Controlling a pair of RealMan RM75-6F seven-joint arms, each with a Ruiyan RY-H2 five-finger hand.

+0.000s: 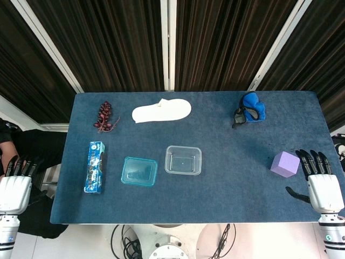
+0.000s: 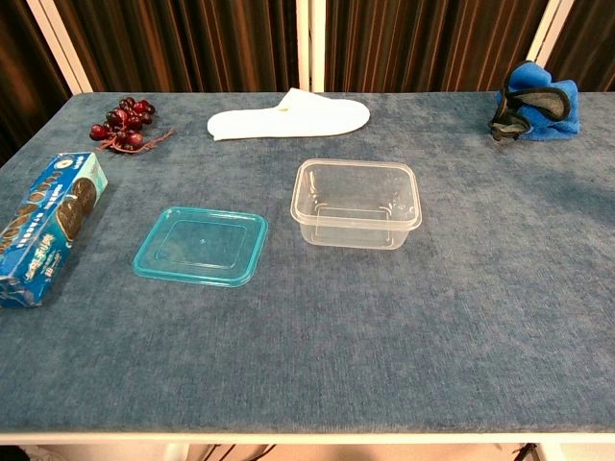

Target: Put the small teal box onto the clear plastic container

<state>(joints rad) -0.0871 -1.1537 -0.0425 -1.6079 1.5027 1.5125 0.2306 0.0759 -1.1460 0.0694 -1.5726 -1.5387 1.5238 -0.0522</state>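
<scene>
Nothing done yet. Small teal box (image 1: 139, 171) flat on the desk (image 1: 226, 194), just left of the clear plastic container (image 1: 183, 159), apart from it; container open-topped, empty. Grasp, lift and placing all left to do.

Left hand (image 1: 14, 186) off the desk's left edge, fingers (image 1: 19, 165) straight, holding nothing. Right hand (image 1: 322, 183) at the right edge beside a purple block (image 1: 284, 163), fingers spread, empty.

Bare cloth surrounds teal box (image 1: 139, 171) and clear container (image 1: 183, 159); biscuit packet (image 1: 94, 166) flanks left
</scene>
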